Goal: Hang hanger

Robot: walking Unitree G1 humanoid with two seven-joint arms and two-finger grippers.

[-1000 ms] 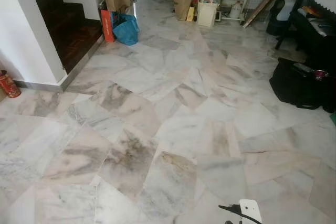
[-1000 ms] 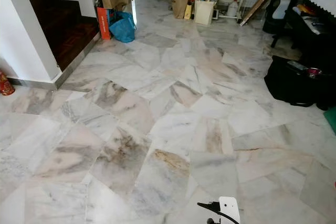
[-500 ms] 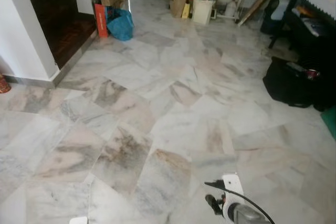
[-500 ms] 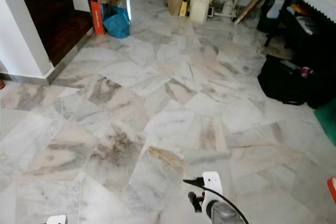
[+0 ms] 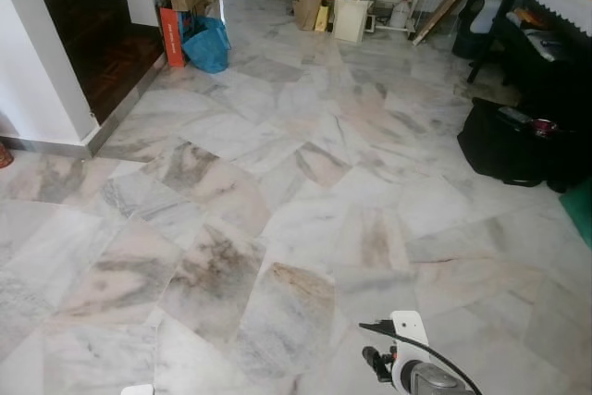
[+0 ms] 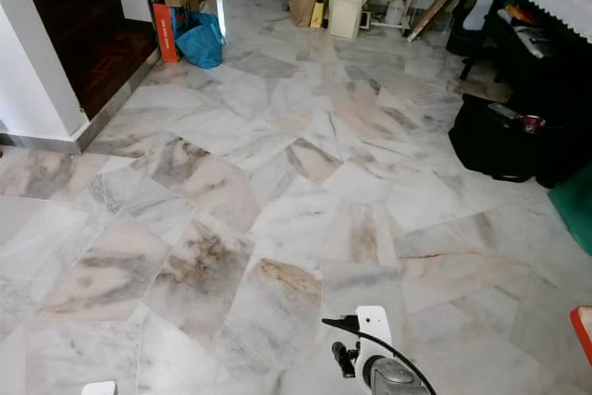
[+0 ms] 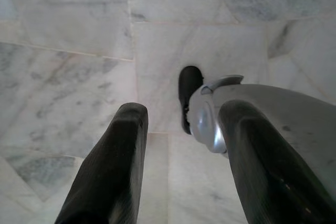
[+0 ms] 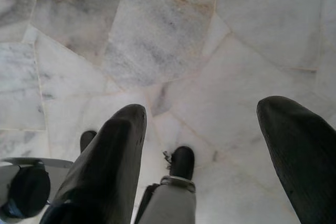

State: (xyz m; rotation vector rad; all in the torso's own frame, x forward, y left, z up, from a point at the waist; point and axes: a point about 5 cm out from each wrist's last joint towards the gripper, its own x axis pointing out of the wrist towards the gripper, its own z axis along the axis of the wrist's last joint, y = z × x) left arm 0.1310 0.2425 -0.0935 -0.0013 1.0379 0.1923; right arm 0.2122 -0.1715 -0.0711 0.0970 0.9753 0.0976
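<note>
The right gripper [image 8: 202, 129] hangs with its two long black fingers spread and empty over the pale veined marble floor [image 5: 277, 182]; the left gripper [image 7: 181, 124] is parted the same way, holding nothing. Since a second ago the whole view has barely changed, but the right arm's silver wrist [image 5: 412, 372] has risen into the bottom edge: the right arm is moving. No hanger can be seen, so finding it probably comes first

Left gripper [image 7: 178, 171] and right gripper [image 8: 205, 145] hang spread.
</note>
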